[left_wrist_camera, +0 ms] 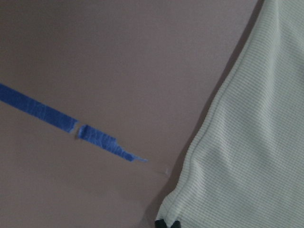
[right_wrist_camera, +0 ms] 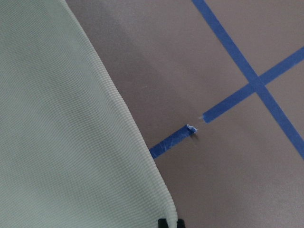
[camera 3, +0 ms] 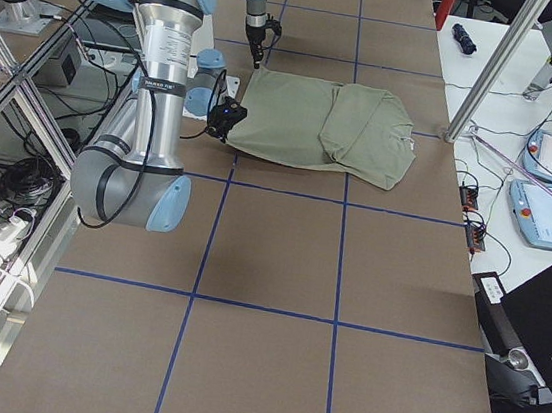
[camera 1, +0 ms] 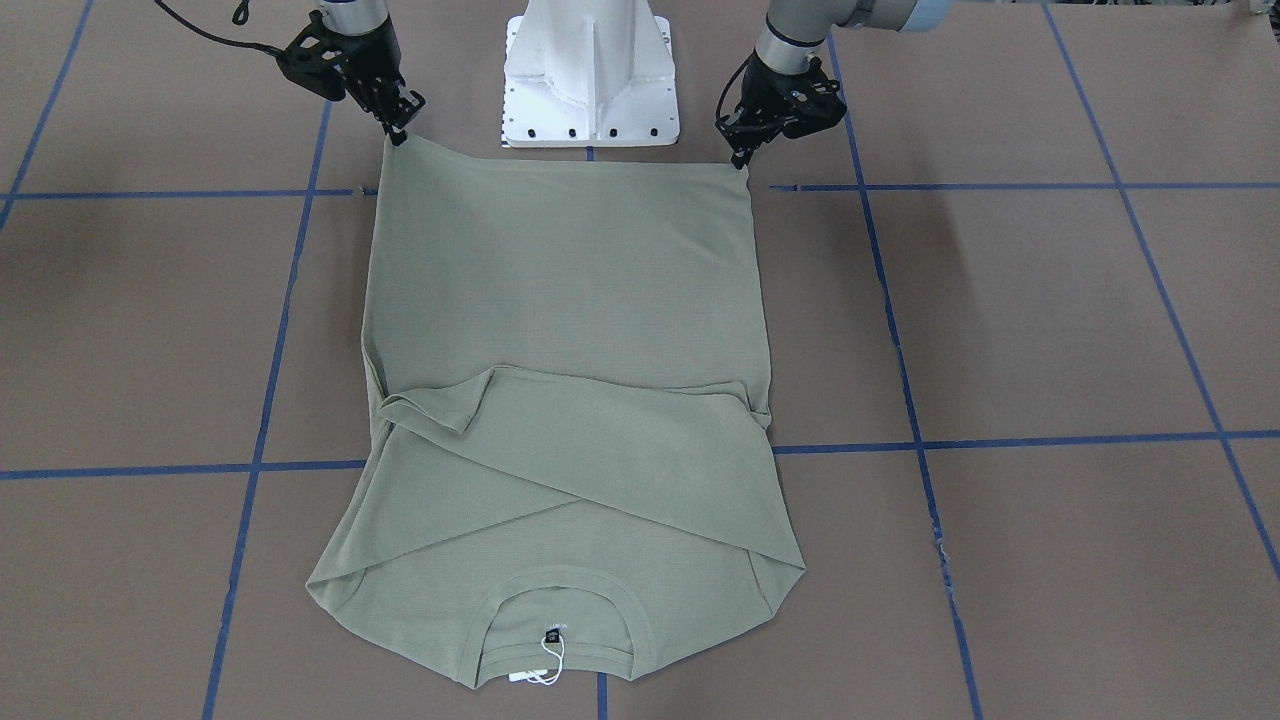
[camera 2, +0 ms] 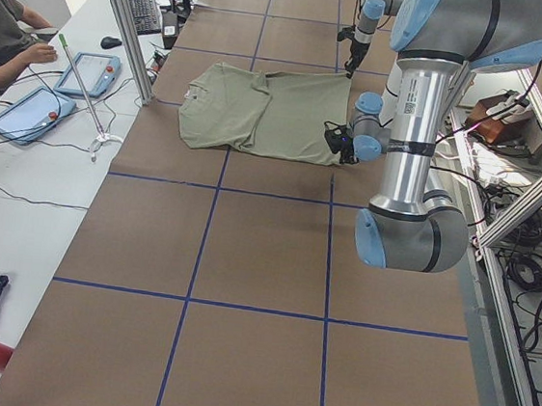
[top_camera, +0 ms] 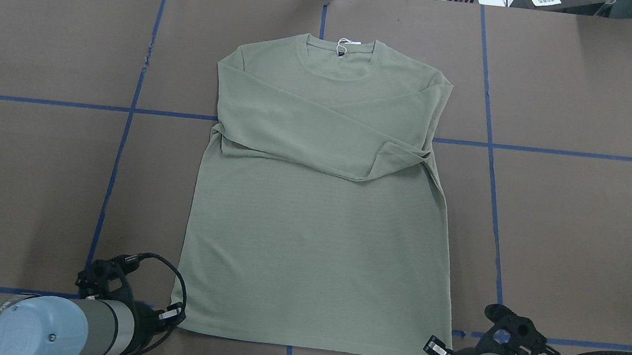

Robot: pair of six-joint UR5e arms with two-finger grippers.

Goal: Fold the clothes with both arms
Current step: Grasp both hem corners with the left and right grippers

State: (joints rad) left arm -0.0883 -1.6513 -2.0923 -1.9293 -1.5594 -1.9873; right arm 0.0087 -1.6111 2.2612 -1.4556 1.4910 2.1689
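Left gripper, right gripper, apparently on shirt

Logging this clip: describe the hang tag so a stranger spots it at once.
One olive-green shirt lies flat on the brown table. At its round neckline, uppermost in the overhead view, sits the hang tag: the only white thing on the cloth.

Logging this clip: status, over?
Left gripper, right gripper each shut on olive shirt hem. Shirt flat, sleeves crossed over chest. Nothing blocking.
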